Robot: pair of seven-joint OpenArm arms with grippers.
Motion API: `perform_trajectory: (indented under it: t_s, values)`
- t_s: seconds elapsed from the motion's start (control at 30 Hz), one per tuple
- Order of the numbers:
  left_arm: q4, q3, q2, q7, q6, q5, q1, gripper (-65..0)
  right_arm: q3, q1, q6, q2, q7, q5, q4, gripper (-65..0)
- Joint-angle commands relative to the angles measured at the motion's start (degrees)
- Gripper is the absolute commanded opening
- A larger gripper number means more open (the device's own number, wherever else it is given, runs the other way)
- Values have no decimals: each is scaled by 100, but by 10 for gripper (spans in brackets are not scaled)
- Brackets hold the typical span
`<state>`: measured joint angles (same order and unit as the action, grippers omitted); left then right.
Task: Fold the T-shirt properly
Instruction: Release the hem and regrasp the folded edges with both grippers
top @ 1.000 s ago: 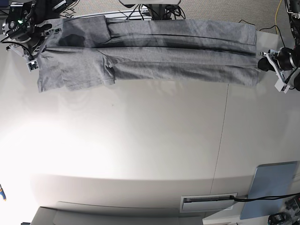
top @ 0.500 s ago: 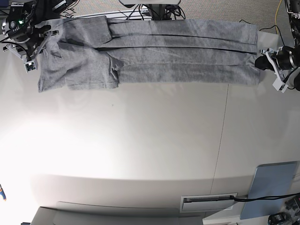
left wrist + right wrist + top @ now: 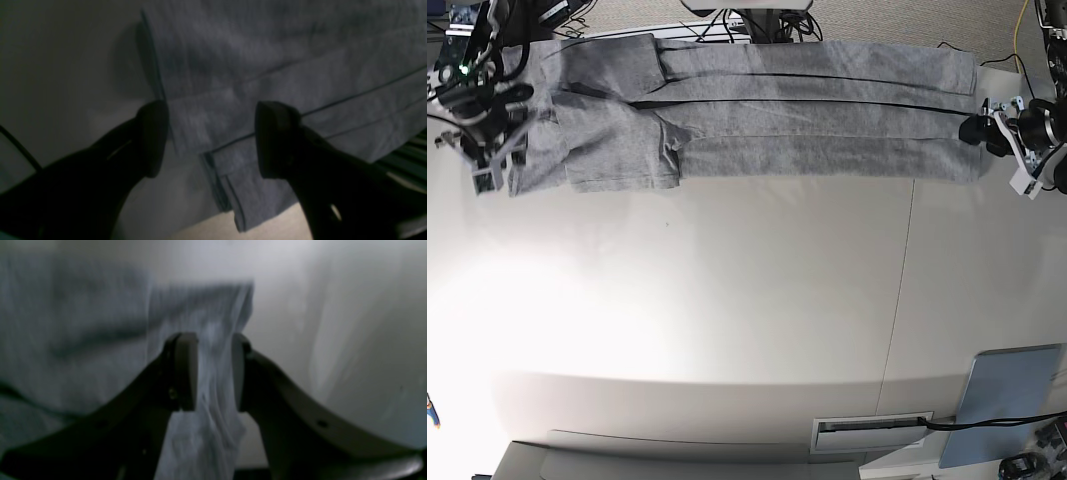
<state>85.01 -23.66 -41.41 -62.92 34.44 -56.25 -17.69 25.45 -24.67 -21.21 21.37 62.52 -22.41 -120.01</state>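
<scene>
- T-shirt (image 3: 757,110): grey, folded lengthwise into a long band along the far edge of the white tabletop (image 3: 757,330); layered folds run w/ its length, one sleeve flap lies on top toward the base view's left end.
- Left gripper (image 3: 210,140): at the band's end on the base view's right; jaws spread wide, fingers (image 3: 153,136) black, one over bare tabletop just beside the cloth edge, the other over the stacked fold layers. Nothing pinched between them.
- Right gripper (image 3: 215,371): at the opposite end, base view's left; jaws partly apart w/ nothing between the pads (image 3: 186,370), the grey cloth lying well below. Pic is blurred.
- Light-blue flat panel (image 3: 1007,400): near corner of tabletop, well apart from the shirt.
- Seam line in the tabletop runs from far to near side, right of centre.
</scene>
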Motion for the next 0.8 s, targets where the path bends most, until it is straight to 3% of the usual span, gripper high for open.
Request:
perform_trajectory:
  t_s: [0.0, 0.1, 0.3, 0.47, 0.77]
  values:
    - [79, -63, -140, 103, 39, -101, 42, -236, 22, 122, 4, 44, -125, 15, 2, -469]
    - [79, -63, -109, 149, 275, -103, 42, -236, -155, 490, 4, 7, -127, 13, 431, -469]
    - [76, -63, 92, 166, 258, 26, 39, -236, -699, 901, 7, 7, -52, 17, 942, -469]
    - [70, -63, 337, 474, -138, 634, 39, -235, -785, 927, 7, 9, 20, 42, 942, -469]
    - [61, -66, 361, 472, -387, 1156, 31, -235, -782, 925, 7, 11, 181, 146, 942, -469]
